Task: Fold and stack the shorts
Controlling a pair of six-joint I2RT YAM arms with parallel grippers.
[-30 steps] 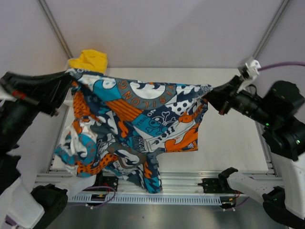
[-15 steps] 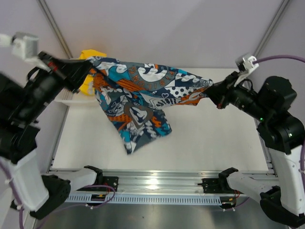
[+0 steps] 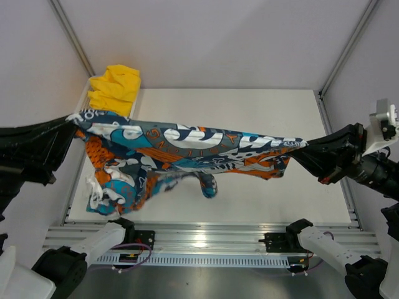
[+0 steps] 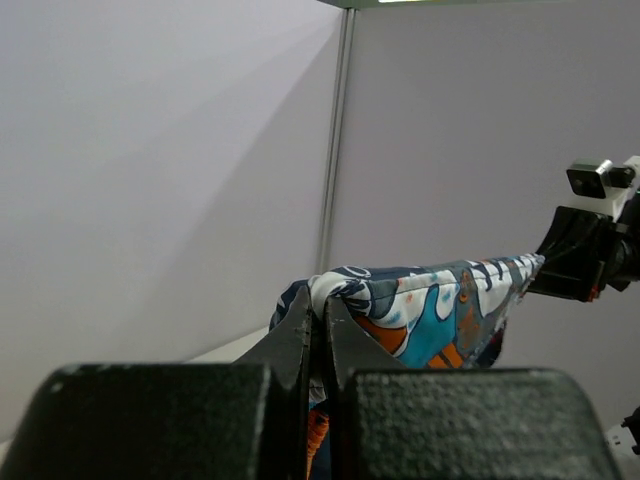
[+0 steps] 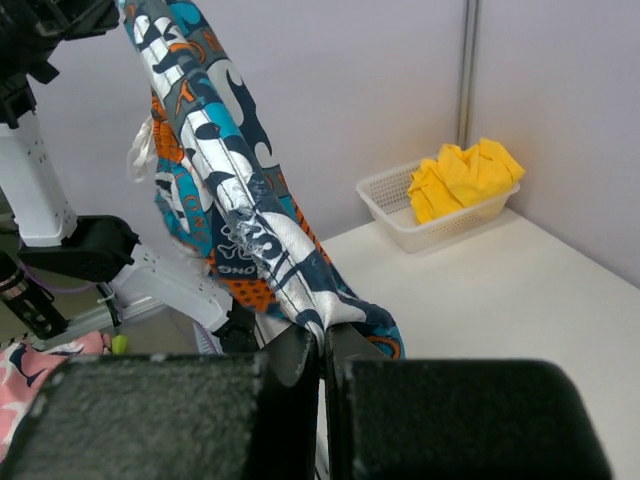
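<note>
The printed shorts (image 3: 187,146), blue, orange, black and white, hang stretched in the air between my two grippers above the table. My left gripper (image 3: 73,119) is shut on their left corner; the left wrist view shows the jaws pinching the cloth (image 4: 400,300) at the left gripper's tips (image 4: 321,305). My right gripper (image 3: 300,147) is shut on the right corner, with the cloth (image 5: 240,220) rising from the right gripper's tips (image 5: 324,335). The cloth's lower part sags toward the table's front left. The yellow shorts (image 3: 115,87) lie bunched in a white mesh basket (image 5: 400,205) at the far left corner.
The white table (image 3: 299,193) lies below the cloth. Metal frame posts (image 3: 72,37) stand at the far corners. An aluminium rail (image 3: 212,240) runs along the near edge, with the arm bases on it.
Both grippers have pulled apart and toward the near side, stretching the printed shorts into a long band. The left gripper has moved only a little.
</note>
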